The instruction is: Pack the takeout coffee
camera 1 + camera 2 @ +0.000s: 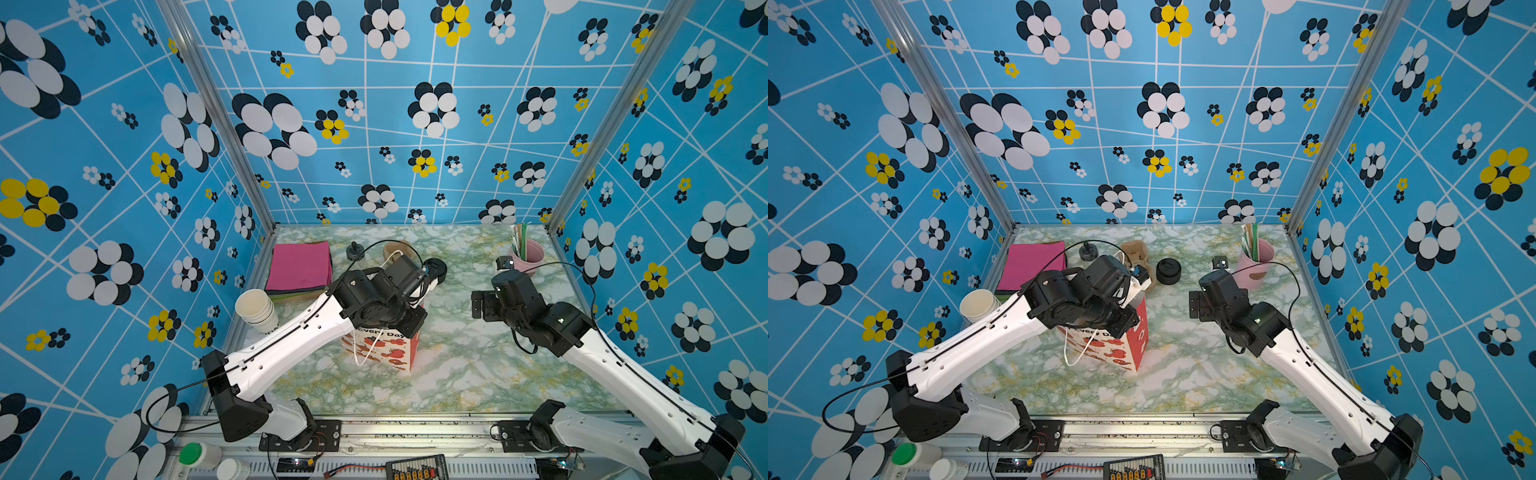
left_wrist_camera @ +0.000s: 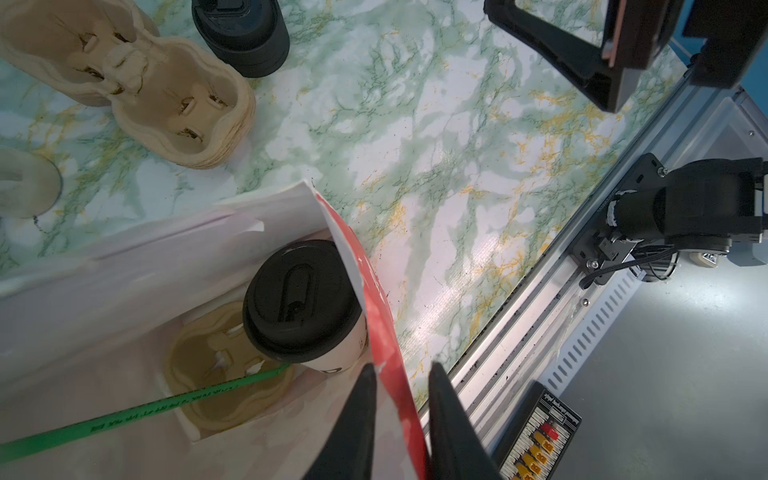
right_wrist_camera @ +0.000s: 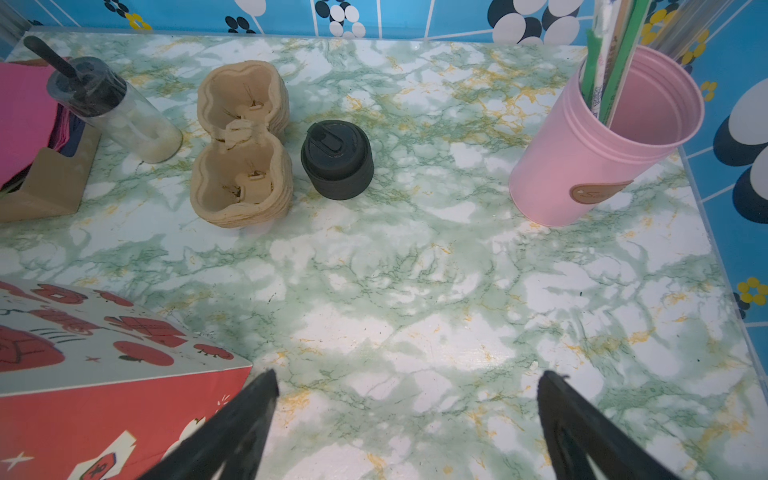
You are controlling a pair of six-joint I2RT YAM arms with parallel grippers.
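The takeout coffee (image 2: 301, 299), a white paper cup with a black sip lid, stands inside the open paper bag (image 2: 374, 291), next to its red side wall. It sits in a tan cup carrier (image 2: 216, 374) on the bag's floor, and a green straw (image 2: 166, 405) lies across the carrier. My left gripper (image 2: 402, 365) has one finger inside the bag and one outside, closing on the red wall near its top edge. In both top views the left wrist covers the bag's mouth (image 1: 390, 349) (image 1: 1121, 349). My right gripper (image 3: 409, 378) hangs open over bare table to the right of the bag (image 3: 104, 395).
At the back stand a stack of tan carriers (image 3: 243, 145), a stack of black lids (image 3: 336, 160), a clear shaker (image 3: 116, 112) and a pink cup of straws (image 3: 602, 137). Pink napkins (image 1: 299, 266) and stacked lidless paper cups (image 1: 255, 309) sit at the left.
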